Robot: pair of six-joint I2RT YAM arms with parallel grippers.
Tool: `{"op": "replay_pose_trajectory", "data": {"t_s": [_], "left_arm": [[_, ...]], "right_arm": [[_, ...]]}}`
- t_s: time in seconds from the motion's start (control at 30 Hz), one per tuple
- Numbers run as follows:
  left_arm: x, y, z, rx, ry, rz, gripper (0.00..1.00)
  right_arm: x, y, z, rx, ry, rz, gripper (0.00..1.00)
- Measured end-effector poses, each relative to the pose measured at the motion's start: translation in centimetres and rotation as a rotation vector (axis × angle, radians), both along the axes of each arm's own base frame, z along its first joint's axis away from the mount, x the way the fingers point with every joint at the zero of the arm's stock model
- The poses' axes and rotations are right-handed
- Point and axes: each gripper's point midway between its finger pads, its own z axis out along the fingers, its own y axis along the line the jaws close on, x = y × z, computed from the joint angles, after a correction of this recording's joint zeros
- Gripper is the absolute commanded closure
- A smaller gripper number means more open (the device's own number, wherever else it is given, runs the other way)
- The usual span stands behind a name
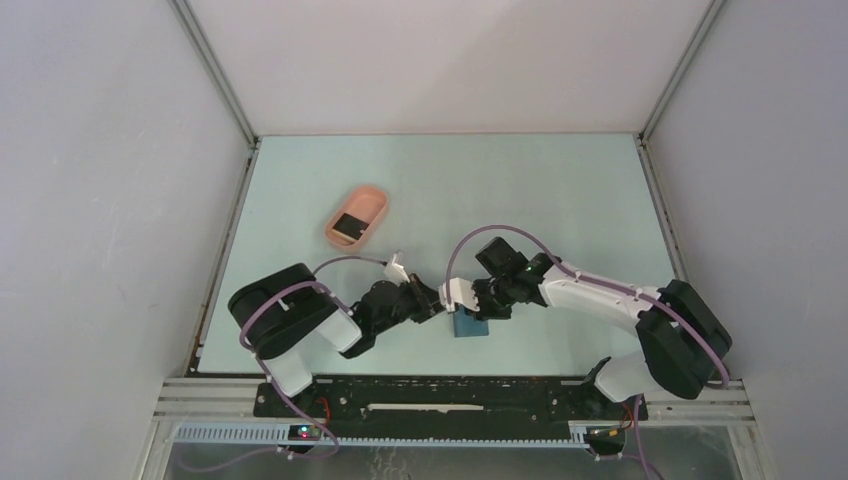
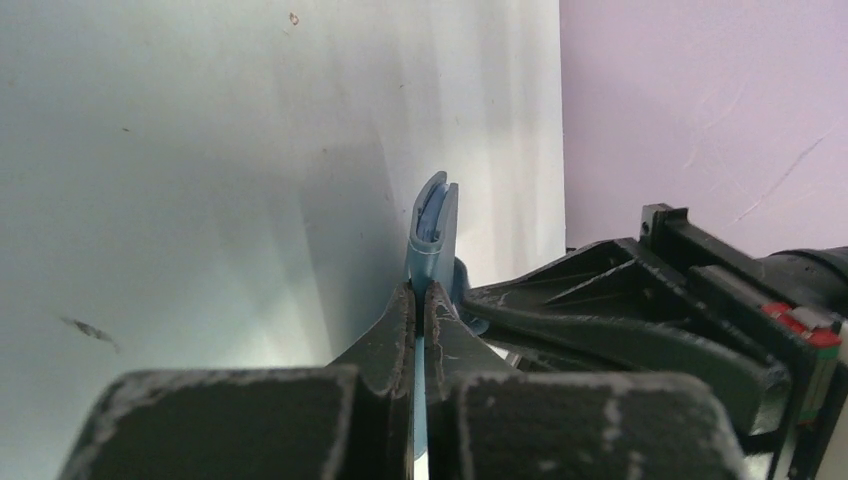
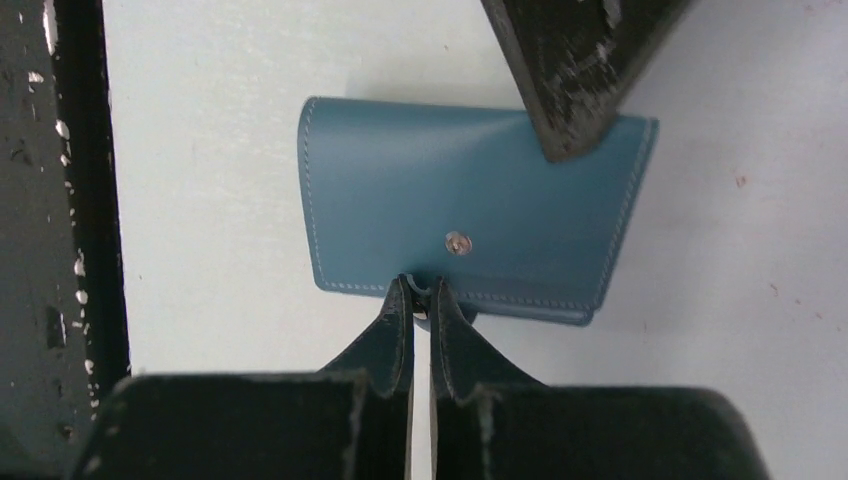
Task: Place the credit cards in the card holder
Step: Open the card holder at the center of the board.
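The card holder point(image 3: 470, 200) is a closed blue wallet with a metal snap, lying near the table's front edge point(image 1: 468, 326). My left gripper point(image 2: 421, 292) is shut on one end of it, and the wallet point(image 2: 433, 215) shows edge-on beyond the tips. In the right wrist view a left finger point(image 3: 575, 70) covers the wallet's far right corner. My right gripper point(image 3: 421, 287) is shut on a small blue tab at the wallet's near edge. Both grippers point(image 1: 437, 303) point(image 1: 468, 298) meet over the wallet. One black credit card point(image 1: 349, 225) lies in the pink tray.
The pink oval tray point(image 1: 372, 200) stands at the back left of the pale table. A black frame rail point(image 1: 450, 395) runs along the near edge, close to the wallet. Grey walls enclose the table on three sides.
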Motion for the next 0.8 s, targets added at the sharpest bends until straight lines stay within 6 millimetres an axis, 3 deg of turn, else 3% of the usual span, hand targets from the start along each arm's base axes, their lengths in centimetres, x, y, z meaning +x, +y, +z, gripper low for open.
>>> {"op": "replay_pose_trajectory", "data": {"t_s": [0.07, 0.23, 0.3, 0.4, 0.67, 0.8], "left_arm": [[0.0, 0.0, -0.1, -0.002, -0.002, 0.001, 0.98], [0.4, 0.3, -0.2, 0.009, -0.019, 0.013, 0.6], [0.7, 0.7, -0.3, 0.028, -0.027, 0.02, 0.52], [0.8, 1.2, 0.3, 0.057, -0.051, 0.023, 0.46], [0.4, 2.3, 4.2, 0.102, -0.185, -0.002, 0.33], [-0.9, 1.9, 3.7, 0.136, -0.194, -0.074, 0.25]], "right_arm": [[0.3, -0.5, 0.5, 0.014, 0.007, -0.015, 1.0], [1.8, -2.1, 2.4, 0.082, 0.006, -0.095, 1.0], [2.1, -2.5, 3.0, 0.109, 0.008, -0.115, 1.0], [1.6, -2.5, 3.4, 0.137, 0.043, -0.116, 1.0], [0.5, -1.7, 4.8, 0.234, 0.155, -0.134, 1.0], [0.7, -1.4, 6.0, 0.297, 0.192, -0.172, 1.0]]}}
